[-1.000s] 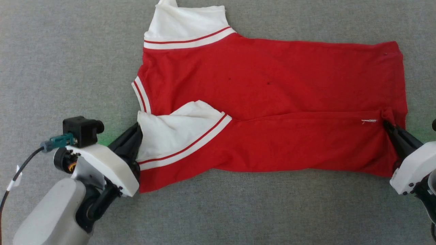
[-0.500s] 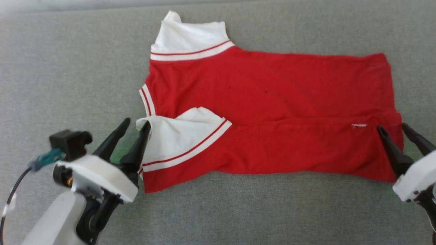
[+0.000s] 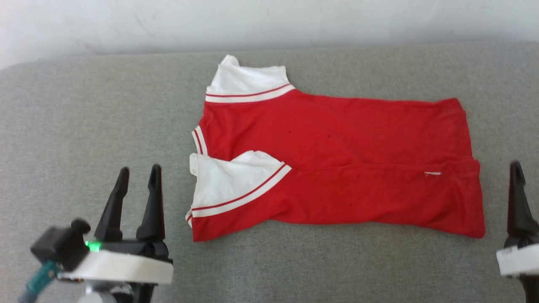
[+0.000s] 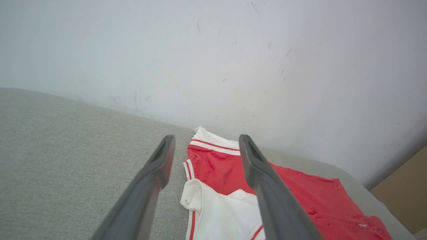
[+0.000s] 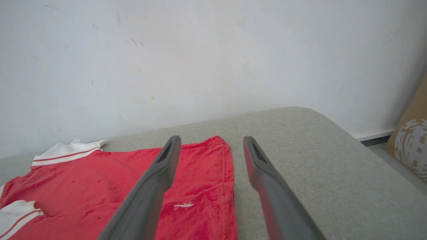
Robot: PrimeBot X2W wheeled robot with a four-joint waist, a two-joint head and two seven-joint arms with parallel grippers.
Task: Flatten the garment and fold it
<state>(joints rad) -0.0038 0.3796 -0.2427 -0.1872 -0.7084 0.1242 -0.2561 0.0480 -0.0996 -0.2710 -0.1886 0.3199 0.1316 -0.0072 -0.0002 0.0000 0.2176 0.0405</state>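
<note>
The garment (image 3: 337,143) lies spread on the grey surface, collar to the left and hem to the right. It is a red shirt with white, red-striped sleeves. Its near long side is folded over the body, with one white sleeve (image 3: 227,181) on top; the print is hidden. My left gripper (image 3: 140,169) stands open at the lower left, apart from the shirt's left edge. In the left wrist view the left gripper (image 4: 206,136) holds nothing. My right gripper (image 5: 211,138) is open and empty beside the hem; one finger (image 3: 517,198) shows at the right edge of the head view.
The grey padded surface (image 3: 84,126) ends at a white wall (image 3: 252,21) behind the shirt. Its right end (image 5: 333,150) rounds off, and a brown cardboard piece (image 5: 413,146) stands beyond it. Bare surface lies left of and in front of the shirt.
Both grippers were shut on the near fold's ends, then opened, let go and drew back toward me. The head camera has shifted, so the wall now shows.
</note>
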